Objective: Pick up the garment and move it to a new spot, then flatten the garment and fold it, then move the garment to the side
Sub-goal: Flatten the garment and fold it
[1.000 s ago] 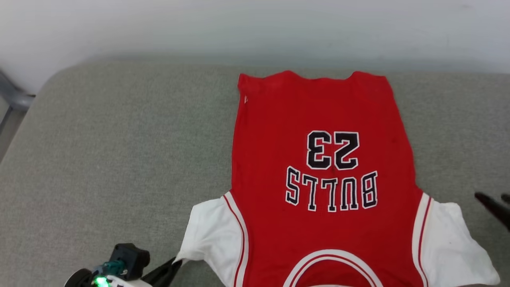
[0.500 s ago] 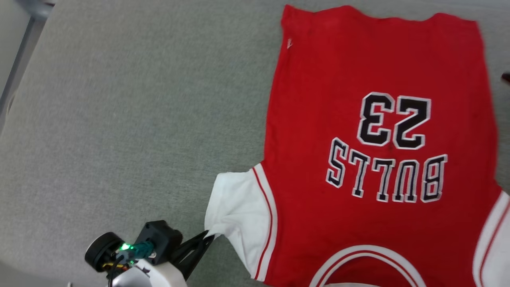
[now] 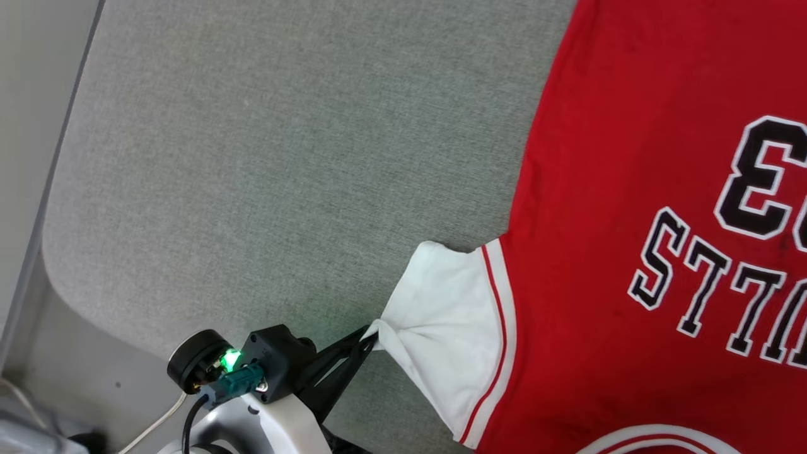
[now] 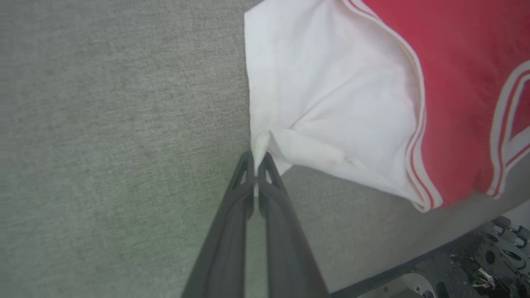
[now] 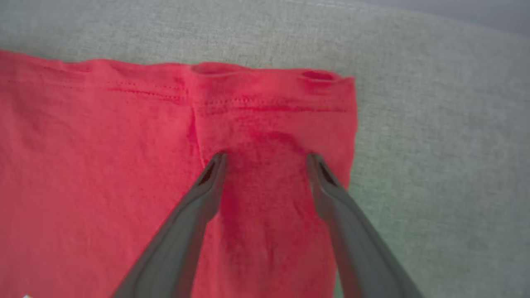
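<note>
Two grippers are at the garment (image 3: 586,189), which lies spread flat on a grey padded surface (image 3: 252,157) and takes up the right side of the head view. Its black-and-white lettering (image 3: 712,284) runs upside down at the right edge.

The left gripper (image 3: 371,335) reaches in from the lower left of that view, its jaws pressed together on the outer corner of the white sleeve (image 3: 444,315). The cloth rises to a small peak where it is pinched, with creases fanning back toward the red-striped shoulder seam (image 3: 501,302). In the left wrist view the pinched corner sits mid-frame, right at the fingertips.

The right gripper (image 5: 267,159) shows in its own wrist view, jaws wide apart with nothing between them. Its tips are low over the red cloth just below the stitched hem (image 5: 265,80), near the garment's corner at the right of that frame. I cannot tell whether they touch the cloth.
</note>
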Controlling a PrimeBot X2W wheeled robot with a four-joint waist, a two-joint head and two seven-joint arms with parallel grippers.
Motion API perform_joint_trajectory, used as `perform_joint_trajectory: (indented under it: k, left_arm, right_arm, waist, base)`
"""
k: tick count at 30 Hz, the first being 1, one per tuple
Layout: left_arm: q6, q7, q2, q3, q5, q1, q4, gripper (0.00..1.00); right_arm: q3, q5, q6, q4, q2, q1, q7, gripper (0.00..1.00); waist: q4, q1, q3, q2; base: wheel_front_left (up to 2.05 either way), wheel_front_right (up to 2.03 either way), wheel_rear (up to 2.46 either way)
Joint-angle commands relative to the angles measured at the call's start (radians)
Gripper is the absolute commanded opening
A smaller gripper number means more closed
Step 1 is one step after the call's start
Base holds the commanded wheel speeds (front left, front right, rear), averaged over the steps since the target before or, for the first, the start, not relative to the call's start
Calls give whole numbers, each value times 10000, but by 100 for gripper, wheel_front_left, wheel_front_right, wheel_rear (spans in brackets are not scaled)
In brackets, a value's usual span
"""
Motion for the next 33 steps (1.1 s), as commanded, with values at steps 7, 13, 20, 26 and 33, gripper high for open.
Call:
perform_joint_trajectory:
  k: [7, 13, 20, 26, 33]
  left_arm:
    - [-68, -270, -169, 21, -16, -169, 212, 0]
    - [-46, -305, -223, 11, -20, -247, 285, 0]
    - [18, -341, -253, 36, 16, -359, 362, 0]
    - [201, -340, -171, 169, 18, -362, 437, 0]
    - [408, -322, -13, 458, -123, -270, 576, 0]
  right_arm:
    - [161, -338, -8, 522, 30, 456, 90, 100]
    - [489, -201, -6, 635, -39, 870, 203, 0]
    - [607, -96, -10, 779, -382, 1008, -311, 0]
    - [870, 145, -11, 954, -322, 1573, -791, 0]
    - [1434, 892, -11, 1116, -393, 2825, -1318, 0]
  waist:
    - [358, -3, 310, 0]
    - [322, -3, 309, 0]
    - [141, -3, 55, 0]
    - [-312, -3, -620, 0]
    - [-1076, -3, -1796, 0]
  base:
    - [0, 0, 0]
    - [0, 0, 0]
    - [0, 0, 0]
    - [0, 0, 0]
    - [0, 0, 0]
